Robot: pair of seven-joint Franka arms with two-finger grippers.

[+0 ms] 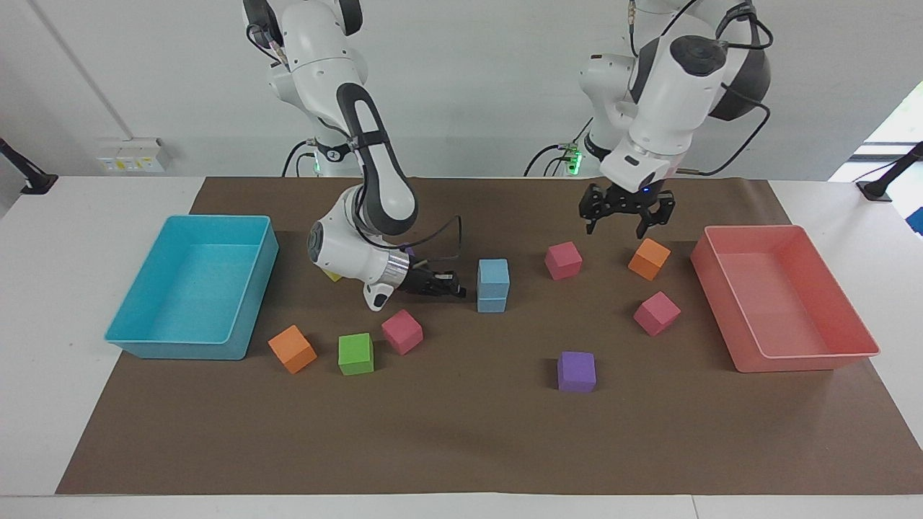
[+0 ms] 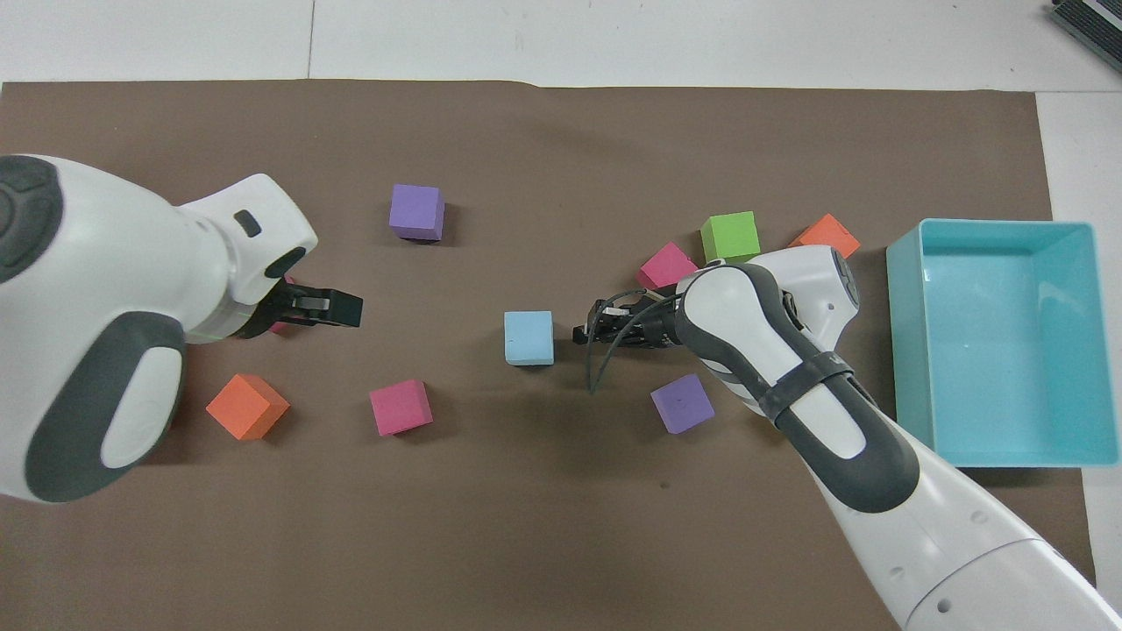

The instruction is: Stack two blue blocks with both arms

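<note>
The two blue blocks stand stacked in the middle of the mat, the upper blue block (image 1: 493,272) (image 2: 529,337) squarely on the lower blue block (image 1: 492,300). My right gripper (image 1: 453,285) (image 2: 585,334) lies low beside the stack on the right arm's side, shut and empty, a small gap from the blocks. My left gripper (image 1: 614,231) (image 2: 344,307) hangs open and empty, raised above the mat over the cubes toward the left arm's end, well clear of the stack.
A turquoise bin (image 1: 180,349) sits at the right arm's end and a pink bin (image 1: 800,360) at the left arm's end. Loose cubes lie around: pink (image 1: 563,260), orange (image 1: 648,259), pink (image 1: 656,313), purple (image 1: 576,371), pink (image 1: 402,331), green (image 1: 355,354), orange (image 1: 292,349), purple.
</note>
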